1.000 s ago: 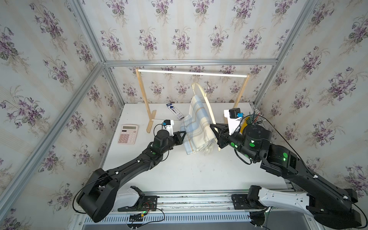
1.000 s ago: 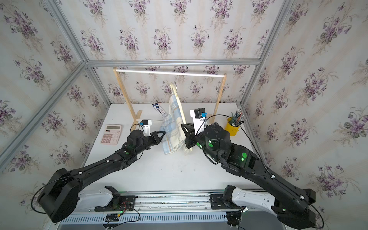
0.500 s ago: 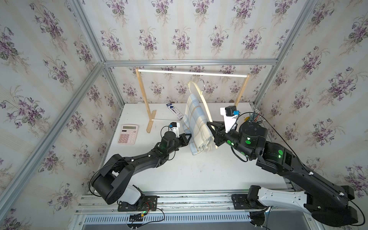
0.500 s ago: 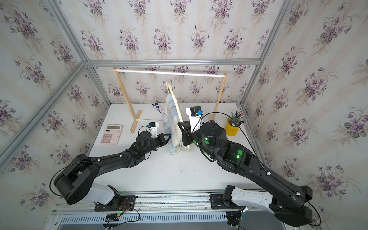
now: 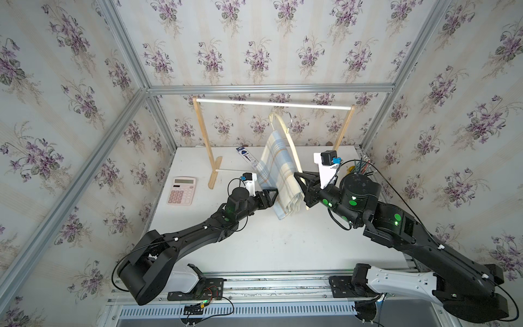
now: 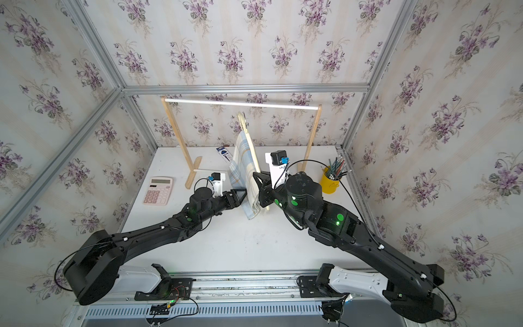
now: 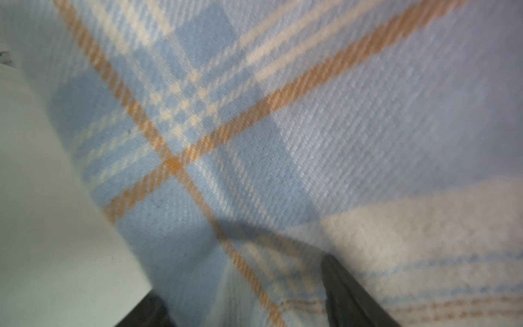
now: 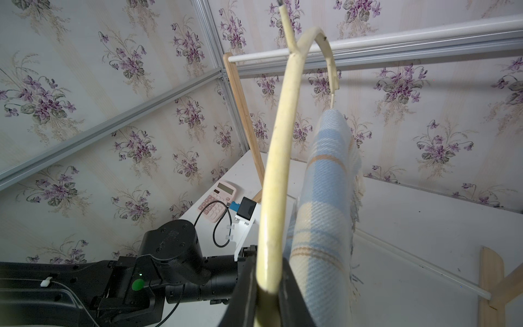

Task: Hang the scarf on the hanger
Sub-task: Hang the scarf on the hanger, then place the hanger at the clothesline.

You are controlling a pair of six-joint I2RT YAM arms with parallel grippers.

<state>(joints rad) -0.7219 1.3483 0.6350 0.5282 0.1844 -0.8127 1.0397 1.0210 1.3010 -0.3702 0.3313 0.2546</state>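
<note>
Left wrist cam is basically all blurry scarf [image 7: 283, 127]. Only the tips of the left claw [image 7: 240, 280] poke in, spread wide w/ nothing pinched afaict. Hanger [image 8: 278, 158] has its thin lower bar mostly buried under the cloth, and its top end is cut off in the right wrist view. Right claw [image 8: 267, 287] is clamped tight on the hanger's arm, holding it tilted over the tabletop [image 5: 268, 249] w/ the scarf draped on it. Can't tell if the hem touches down. Count: 1 scarf, 1 hanger, 2 claws, 1 calculator [image 5: 182, 191], 1 rack [image 5: 202, 136], 1 pencil cup [image 6: 329, 182].

The scarf [image 5: 278, 172] is plaid: pale blue and cream, crossed by thin tan lines. The hanger [image 8: 278, 158] is pale wood, the calculator [image 5: 182, 191] pink and the worktop [image 5: 268, 243] white. The wallpaper [image 5: 254, 42] is cream-striped with purple violets.
</note>
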